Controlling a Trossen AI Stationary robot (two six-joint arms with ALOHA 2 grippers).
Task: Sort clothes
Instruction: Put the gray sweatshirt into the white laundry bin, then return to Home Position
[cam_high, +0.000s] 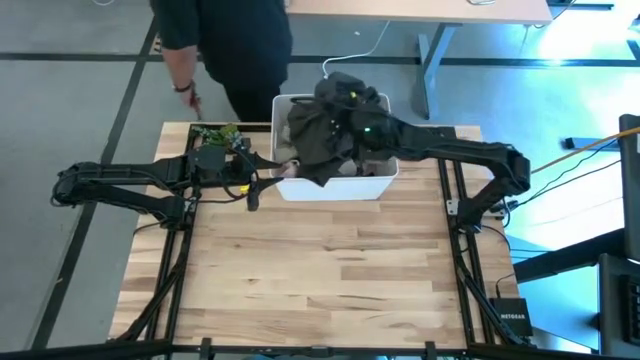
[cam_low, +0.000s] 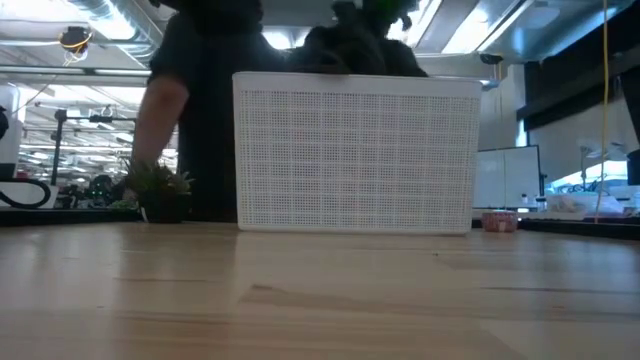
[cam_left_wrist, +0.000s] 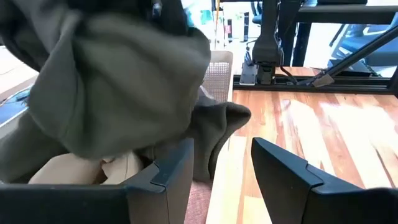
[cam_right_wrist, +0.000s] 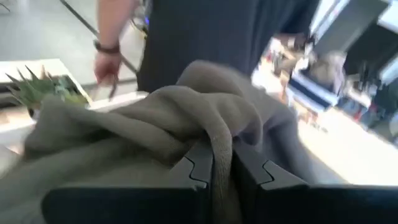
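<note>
the right gripper (cam_right_wrist: 222, 167) is pinched on a thick fold of the dark olive garment (cam_right_wrist: 155, 140), its two fingers nearly closed with a rope of cloth squeezed between them. it sits over the white bin (cam_high: 335, 185) at the far middle of the table (cam_high: 320, 270), and the garment hangs from it in a loose bunch above the bin's rim. under it more clothes (cam_left_wrist: 81, 168) lie in the bin, a khaki-tan piece showing beneath the olive one. the left gripper (cam_left_wrist: 221, 165) waits just left of the bin, fingers spread and holding nothing, one finger close to a drooping corner of olive cloth.

the cloth looks soft, limp and light; it should sag and trail, and may drag a neighbour up with it. a bunched fold or hem gives the surest hold, not a flat face.

a small plant (cam_high: 218, 135) stands at the far left, and a person (cam_high: 240, 45) stands beyond the table.
</note>
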